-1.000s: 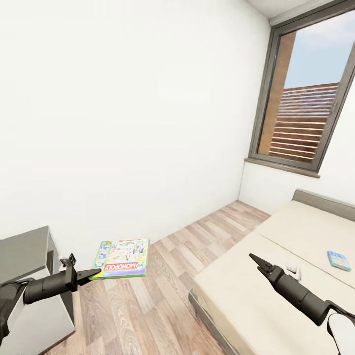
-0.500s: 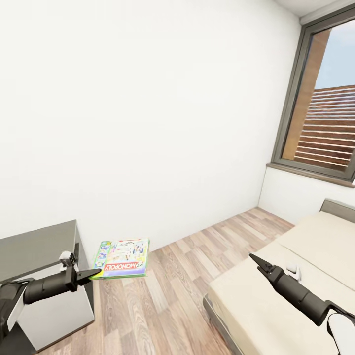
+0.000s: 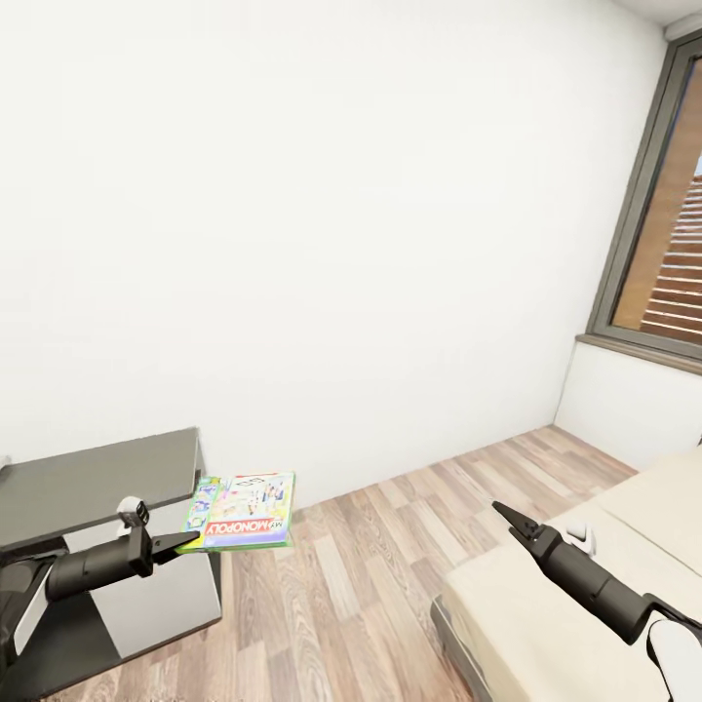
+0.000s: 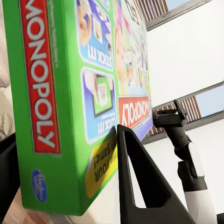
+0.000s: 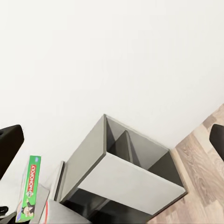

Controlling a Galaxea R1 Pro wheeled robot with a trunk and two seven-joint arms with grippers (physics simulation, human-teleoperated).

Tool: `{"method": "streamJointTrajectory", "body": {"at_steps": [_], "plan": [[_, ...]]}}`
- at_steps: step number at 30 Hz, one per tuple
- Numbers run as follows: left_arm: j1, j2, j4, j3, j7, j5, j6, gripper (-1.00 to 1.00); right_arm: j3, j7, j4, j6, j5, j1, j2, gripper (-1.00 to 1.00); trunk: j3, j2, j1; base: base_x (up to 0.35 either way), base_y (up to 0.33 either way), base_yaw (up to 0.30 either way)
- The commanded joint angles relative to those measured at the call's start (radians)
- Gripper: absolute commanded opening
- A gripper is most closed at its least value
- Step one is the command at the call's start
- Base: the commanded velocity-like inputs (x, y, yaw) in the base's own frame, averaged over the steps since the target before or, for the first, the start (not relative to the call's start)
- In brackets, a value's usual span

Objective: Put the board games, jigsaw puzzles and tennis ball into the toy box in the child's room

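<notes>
Flatly, a board game (image 3: 239, 510) is held level, clamped in the left pincer (image 3: 185, 539); the right pincer (image 3: 507, 515), empty, is spread apart over the bed (image 3: 546, 604) corner.

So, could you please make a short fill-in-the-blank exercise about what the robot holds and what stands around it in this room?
1. The left gripper is shut on a ____ board game.
2. The box is mostly ____ in colour.
3. The right gripper hangs over the edge of the beige ____.
4. The floor is made of ____ planks.

Missing words: Monopoly; green; bed; wooden
</notes>
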Motion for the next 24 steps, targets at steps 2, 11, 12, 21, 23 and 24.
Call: {"method": "streamJointTrajectory", "body": {"at_steps": [2, 11, 12, 21, 23, 24], "plan": [[-0.001, 0.000, 0.000, 0.000, -0.004, 0.000, 0.010, -1.00, -0.002, 0.005, 0.000, 0.006, 0.002, -0.001, 0.000, 1.00, 0.006, 0.013, -0.007, 0.000, 0.000, 0.261], [-0.001, 0.000, 0.000, -0.001, -0.004, 0.001, 0.013, -1.00, -0.002, 0.005, 0.000, 0.006, 0.001, -0.001, 0.000, 1.00, 0.042, 0.076, -0.042, 0.000, 0.000, 0.261], [-0.001, 0.000, 0.000, -0.001, -0.004, 0.001, 0.013, -1.00, -0.002, 0.005, 0.000, 0.006, 0.001, -0.001, 0.000, 1.00, 0.045, 0.083, -0.046, 0.000, 0.000, 0.261], [-0.001, 0.000, 0.000, 0.000, -0.004, 0.003, 0.014, -1.00, -0.002, 0.005, 0.000, 0.006, 0.002, -0.001, 0.000, 1.00, 0.081, 0.146, -0.080, 0.000, 0.000, 0.261], [-0.001, 0.000, 0.000, 0.002, -0.004, 0.003, 0.014, -1.00, -0.002, 0.005, 0.000, 0.006, 0.002, -0.001, 0.000, 1.00, 0.086, 0.153, -0.084, 0.000, 0.000, 0.261], [-0.001, 0.000, 0.000, 0.003, -0.004, 0.003, 0.014, -1.00, -0.002, 0.006, 0.000, 0.006, 0.001, -0.001, 0.000, 1.00, 0.087, 0.153, -0.084, 0.000, 0.000, 0.261]]}}
